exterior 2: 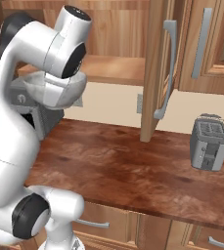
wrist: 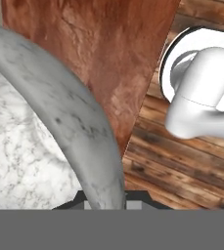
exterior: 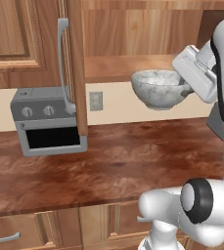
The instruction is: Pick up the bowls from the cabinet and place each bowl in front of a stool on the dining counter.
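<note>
The mottled grey-white bowl [exterior: 155, 88] hangs in the air in front of the open brown cabinet [exterior: 116, 66], level with its shelf and well above the worktop. My gripper [exterior: 186, 91] is shut on the bowl's right rim. In the hand view the bowl's thick stone rim [wrist: 81, 136] runs down between my fingertips, and my gripper [wrist: 105, 199] pinches it there. From the right side, my arm hides part of the bowl [exterior 2: 37, 88]. The dark green-grey bowl, the stools and the dining counter are out of view.
An open cabinet door [exterior: 77, 68] with a silver bar handle [exterior: 62, 58] juts out left of the bowl. Below are a red-brown worktop [exterior: 118, 161], a grey toaster oven [exterior: 47, 122], a wall outlet [exterior: 96, 101] and a toaster [exterior 2: 209, 141].
</note>
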You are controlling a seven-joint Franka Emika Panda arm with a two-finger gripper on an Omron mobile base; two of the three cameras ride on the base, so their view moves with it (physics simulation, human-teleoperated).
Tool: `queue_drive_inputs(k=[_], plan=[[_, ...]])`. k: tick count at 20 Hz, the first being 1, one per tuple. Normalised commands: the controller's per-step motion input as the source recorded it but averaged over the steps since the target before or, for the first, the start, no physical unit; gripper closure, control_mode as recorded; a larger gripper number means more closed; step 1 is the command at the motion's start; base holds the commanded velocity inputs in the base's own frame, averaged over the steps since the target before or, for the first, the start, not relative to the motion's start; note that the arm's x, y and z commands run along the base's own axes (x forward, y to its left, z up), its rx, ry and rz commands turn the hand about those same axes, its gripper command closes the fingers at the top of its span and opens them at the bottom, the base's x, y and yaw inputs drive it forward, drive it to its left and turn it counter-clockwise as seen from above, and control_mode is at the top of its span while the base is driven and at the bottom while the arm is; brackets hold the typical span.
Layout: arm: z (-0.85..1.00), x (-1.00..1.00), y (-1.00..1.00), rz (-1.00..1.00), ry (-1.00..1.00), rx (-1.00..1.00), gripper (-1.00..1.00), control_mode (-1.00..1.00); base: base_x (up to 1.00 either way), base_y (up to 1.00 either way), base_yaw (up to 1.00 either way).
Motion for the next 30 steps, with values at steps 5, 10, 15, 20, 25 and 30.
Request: queue_drive_inputs(k=[5, 10, 15, 20, 25, 30], plan=[[-0.24, -0.39, 0.00, 0.00, 0.07, 0.00, 1.00, -1.00, 0.00, 0.00, 0.00], [-0.37, -0.29, 0.00, 0.00, 0.01, -0.01, 1.00, -1.00, 0.00, 0.00, 0.00], [-0.18, -0.11, 0.00, 0.00, 0.00, -0.01, 1.00, 1.00, -0.32, -0.03, 0.01], [0.00, 0.00, 0.00, 0.00, 0.00, 0.00, 1.00, 1.00, -0.81, -0.02, 0.35], [0.00, 0.00, 0.00, 0.00, 0.00, 0.00, 1.00, 1.00, -0.35, -0.14, 0.86], [0.00, 0.00, 0.00, 0.00, 0.00, 0.00, 1.00, 1.00, -0.19, -0.14, 0.99]])
